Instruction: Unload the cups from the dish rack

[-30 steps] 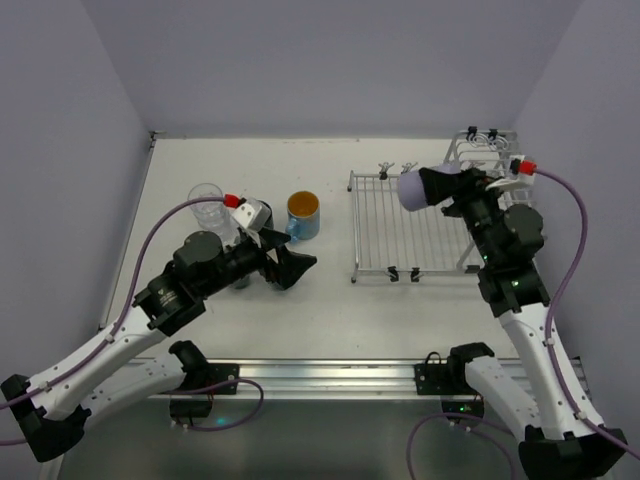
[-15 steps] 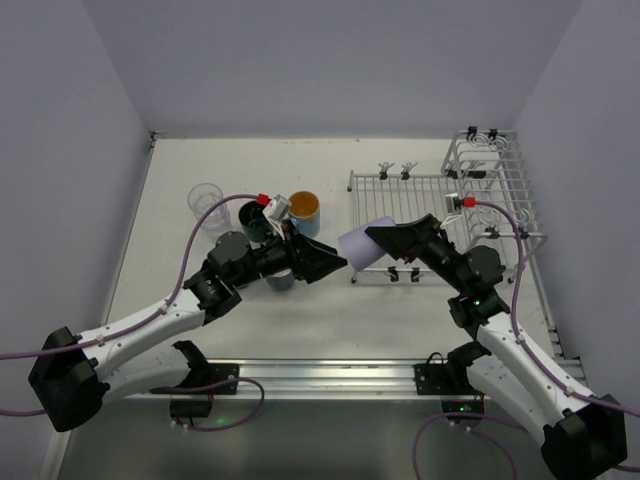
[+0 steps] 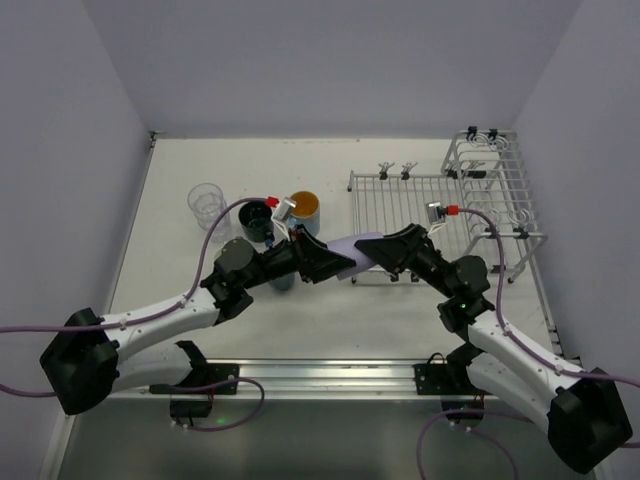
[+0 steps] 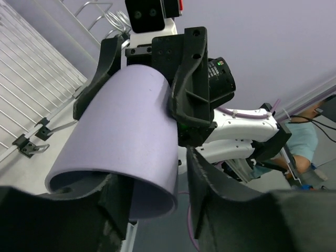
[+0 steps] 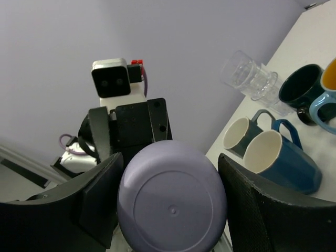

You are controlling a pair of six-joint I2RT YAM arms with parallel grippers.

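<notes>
Your right gripper squeezes the purple tumbler. Your left gripper sits around its open end. You cannot tell if it is squeezing.

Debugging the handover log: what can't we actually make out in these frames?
Top view: lavender tumbler mostly covered by left gripper and right gripper; finger contact hidden.
Top view: dark blue mug largely under the left arm.
Right wrist view: light blue mug cut off by the right edge.
Left wrist view: dish rack cut off by the left edge.
</notes>
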